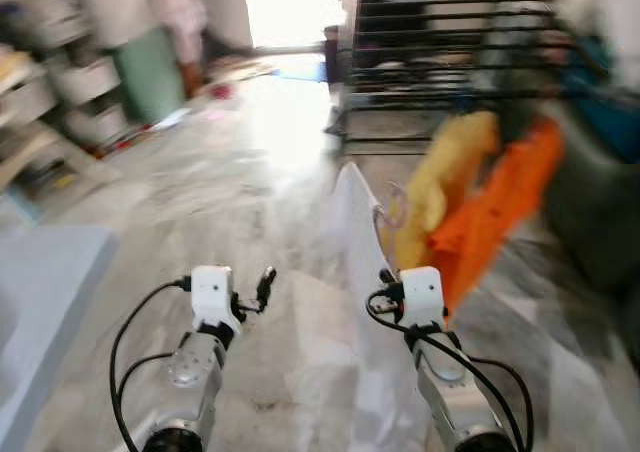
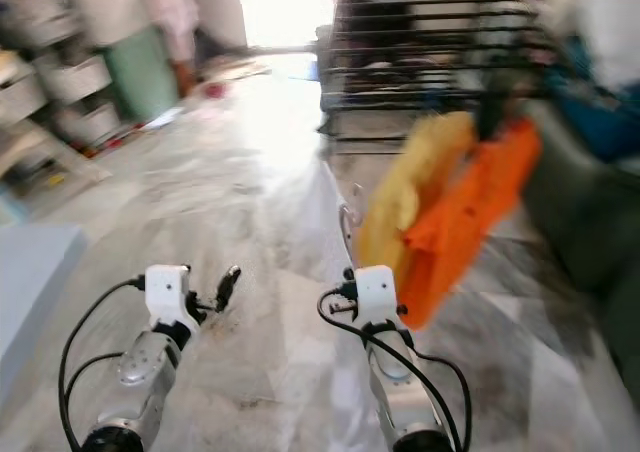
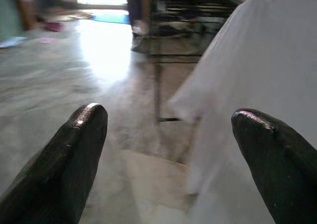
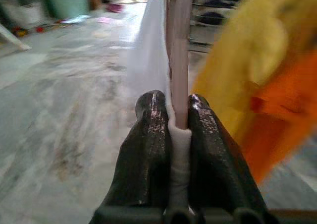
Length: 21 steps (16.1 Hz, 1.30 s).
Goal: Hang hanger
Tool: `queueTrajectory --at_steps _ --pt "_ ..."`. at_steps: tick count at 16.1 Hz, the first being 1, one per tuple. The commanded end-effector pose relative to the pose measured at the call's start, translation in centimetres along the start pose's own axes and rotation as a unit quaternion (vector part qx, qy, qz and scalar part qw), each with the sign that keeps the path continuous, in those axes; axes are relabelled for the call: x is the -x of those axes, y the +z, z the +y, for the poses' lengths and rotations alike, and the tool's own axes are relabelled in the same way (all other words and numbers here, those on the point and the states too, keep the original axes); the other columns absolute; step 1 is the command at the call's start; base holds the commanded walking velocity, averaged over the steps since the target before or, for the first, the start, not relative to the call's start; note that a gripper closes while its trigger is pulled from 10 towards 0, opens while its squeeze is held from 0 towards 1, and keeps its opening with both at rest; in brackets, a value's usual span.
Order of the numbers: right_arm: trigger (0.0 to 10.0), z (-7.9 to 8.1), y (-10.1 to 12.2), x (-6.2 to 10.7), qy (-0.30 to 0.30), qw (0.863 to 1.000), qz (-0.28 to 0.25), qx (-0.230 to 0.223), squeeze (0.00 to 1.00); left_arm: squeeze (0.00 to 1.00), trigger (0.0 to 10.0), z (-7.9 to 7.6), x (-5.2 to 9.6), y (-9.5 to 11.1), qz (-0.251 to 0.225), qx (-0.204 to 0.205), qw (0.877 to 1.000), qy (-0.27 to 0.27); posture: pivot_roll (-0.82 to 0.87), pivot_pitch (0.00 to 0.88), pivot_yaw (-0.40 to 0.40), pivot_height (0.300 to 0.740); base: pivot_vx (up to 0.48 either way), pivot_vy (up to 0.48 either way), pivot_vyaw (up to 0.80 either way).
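Two silver arms reach forward over a pale marbled floor (image 1: pixel 220 212), and the head views are smeared with motion blur. On the right side, the right gripper (image 4: pixel 171 115) has its two black fingers pressed together on the pale pink hanger (image 4: pixel 178 60), which stands up between the fingertips with a white garment (image 1: pixel 355 222) draped from it; the hanger's hook (image 1: pixel 392 212) can be made out faintly just beyond the white wrist block. The garment hangs down on the left side of the right arm, between the two arms. Just to the right of the held hanger, a yellow cloth (image 1: pixel 445 177) and an orange cloth (image 1: pixel 495 212) hang close together, the orange one farther right and lower. Beyond them, far and right, stands a dark metal rack (image 1: pixel 440 42) of horizontal bars, too blurred to read in detail. On the left side, the left gripper (image 3: pixel 168 130) is held out low over the floor with its fingers spread wide and nothing between them; the white garment shows just beside its right finger. Far left are blurred shelves (image 1: pixel 50 102) and a green object (image 1: pixel 150 72), and bright light washes out the far doorway (image 1: pixel 290 7).
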State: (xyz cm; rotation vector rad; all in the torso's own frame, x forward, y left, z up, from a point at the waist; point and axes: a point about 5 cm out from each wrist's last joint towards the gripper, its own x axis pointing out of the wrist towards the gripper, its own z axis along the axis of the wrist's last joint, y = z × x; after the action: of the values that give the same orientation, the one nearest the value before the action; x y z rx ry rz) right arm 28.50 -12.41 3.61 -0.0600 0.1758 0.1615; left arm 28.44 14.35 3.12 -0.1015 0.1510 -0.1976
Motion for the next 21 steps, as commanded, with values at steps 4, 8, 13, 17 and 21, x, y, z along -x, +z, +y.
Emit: queueTrajectory --at_steps 4,8,13,17,21 --pt "10.0 -1.05 0.95 -0.29 -0.036 0.999 -0.023 0.001 0.00 0.00 10.0 -0.67 -0.38 0.18 0.001 -0.006 1.000 -0.016 -0.16 0.000 0.071 0.740 0.000 0.000 -0.23" --pt "10.0 -1.18 1.12 -0.44 -0.036 0.999 -0.025 0.002 0.00 0.00 10.0 -0.63 -0.44 0.48 -0.008 -0.002 1.000 -0.017 -0.16 0.000 0.069 0.740 0.000 0.000 0.00" --pt "10.0 -1.20 1.16 -0.45 -0.042 0.999 -0.028 0.005 0.00 0.00 10.0 -0.86 -0.35 0.27 -0.005 -0.001 1.000 -0.028 -0.16 0.000 0.072 0.740 0.170 0.000 -0.20" --pt "10.0 -1.23 1.09 -0.47 -0.043 0.999 -0.026 0.003 0.00 0.00 10.0 -1.04 -0.35 0.27 -0.005 -0.001 0.999 -0.036 -0.16 0.000 0.075 0.740 0.351 0.000 -0.24" --pt "10.0 -1.19 1.32 -0.77 -0.024 0.999 -0.027 0.010 0.00 0.00 10.0 -1.24 -0.41 0.21 -0.003 0.000 0.999 -0.040 -0.16 0.000 0.077 0.740 0.366 0.187 0.00"
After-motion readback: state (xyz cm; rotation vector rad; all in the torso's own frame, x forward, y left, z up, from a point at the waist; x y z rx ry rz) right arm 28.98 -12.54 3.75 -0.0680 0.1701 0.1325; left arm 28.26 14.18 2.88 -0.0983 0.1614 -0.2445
